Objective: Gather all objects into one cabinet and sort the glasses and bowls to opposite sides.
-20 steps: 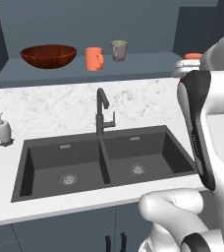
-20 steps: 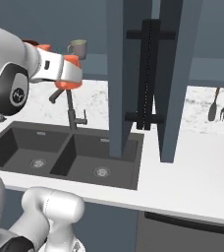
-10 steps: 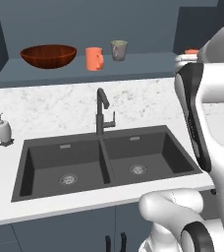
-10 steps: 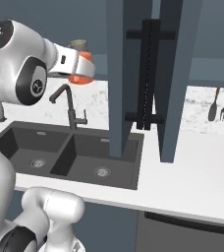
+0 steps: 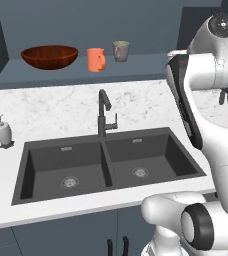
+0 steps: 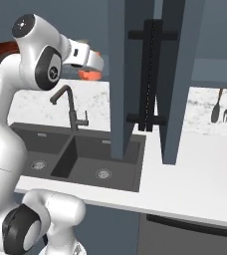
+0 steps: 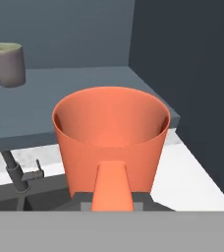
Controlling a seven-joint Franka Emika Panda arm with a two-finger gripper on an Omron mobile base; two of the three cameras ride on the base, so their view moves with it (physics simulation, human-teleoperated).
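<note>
Kitchen: double sink (image 5: 111,162), faucet (image 5: 104,112), marble counter (image 5: 61,110).

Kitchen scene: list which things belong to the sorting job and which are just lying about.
Job:
wide reddish-brown wooden bowl
orange handled mug on the shelf
grey-beige mug
orange cup held in the gripper
slate-blue cabinet door

Lying about:
white soap dispenser
black faucet
dark double sink

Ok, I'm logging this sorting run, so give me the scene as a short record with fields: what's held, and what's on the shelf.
end effector: shut on the orange cup, held by its handle
on shelf: wooden bowl, orange mug, grey mug
shelf order, left to right: bowl, orange mug, grey mug
counter: soap dispenser left of sink
</note>
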